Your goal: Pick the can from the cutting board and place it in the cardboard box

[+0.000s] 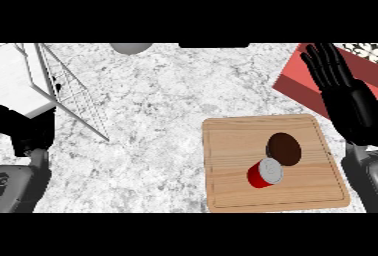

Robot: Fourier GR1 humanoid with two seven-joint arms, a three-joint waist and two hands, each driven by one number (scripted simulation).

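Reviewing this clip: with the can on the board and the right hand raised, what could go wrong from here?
The red can stands right against a dark brown object on the cutting board, so closing fingers might knock that object. The open right hand is over the red box, apart from the can, so the reach could tip it.

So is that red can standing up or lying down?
Standing up: the can shows its red side and silver end, on the cutting board beside a dark brown lump.

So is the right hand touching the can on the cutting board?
Apart. The head view shows the right hand open beyond the cutting board, with bare wood between it and the can.
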